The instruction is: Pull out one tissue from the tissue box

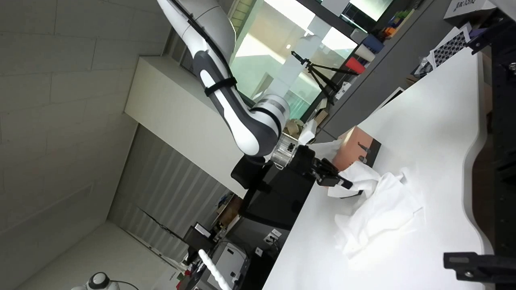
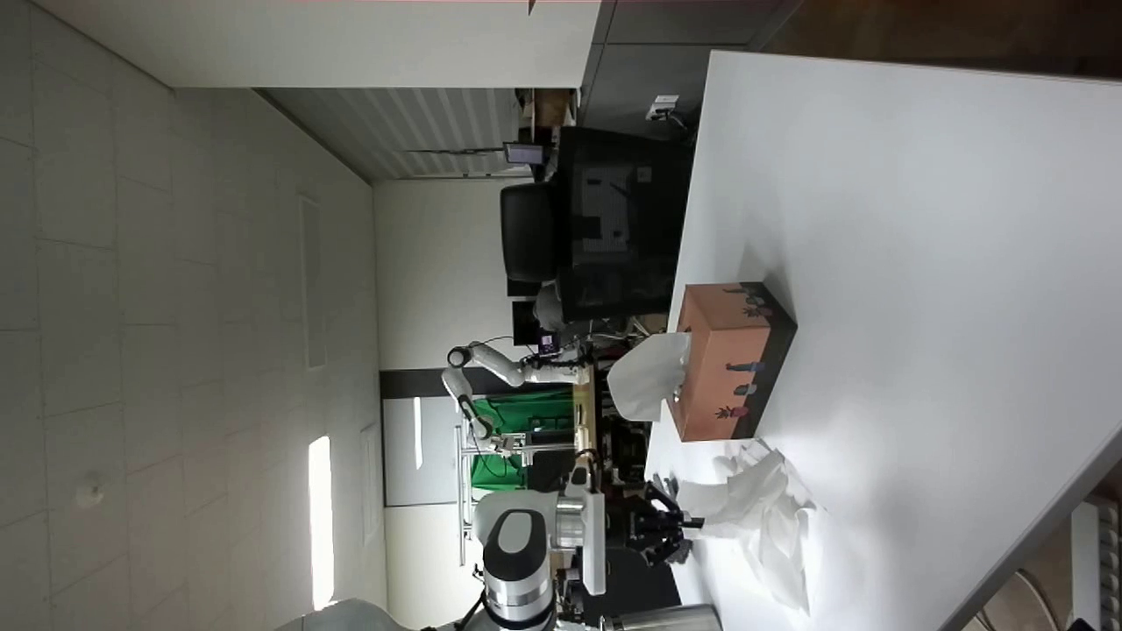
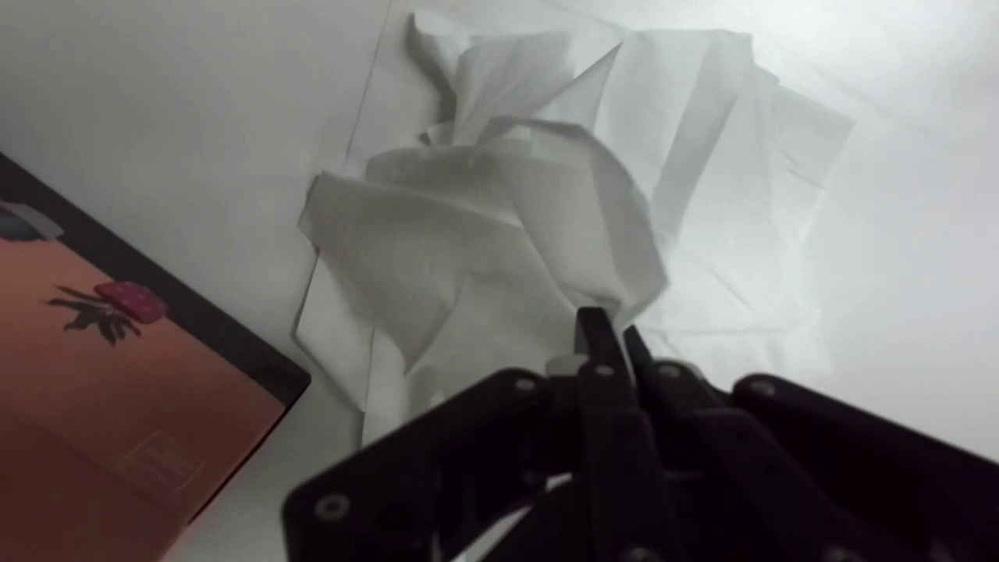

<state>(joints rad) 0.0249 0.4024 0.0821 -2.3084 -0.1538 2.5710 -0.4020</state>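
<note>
The tissue box is orange-brown with a dark base band and plant prints, standing on the white table. It also shows in an exterior view and at the left of the wrist view. A white sheet pokes out of its top opening. My gripper is beside the box, its fingers nearly together on a fold of a crumpled white tissue. The tissue hangs from the fingertips and spreads on or just above the tabletop in both exterior views. The gripper shows in both exterior views.
Both exterior views are turned on their side. The white table carries the box. A black chair stands beyond the table edge. A black bracket juts in near the table's edge. A tripod stands on the floor behind.
</note>
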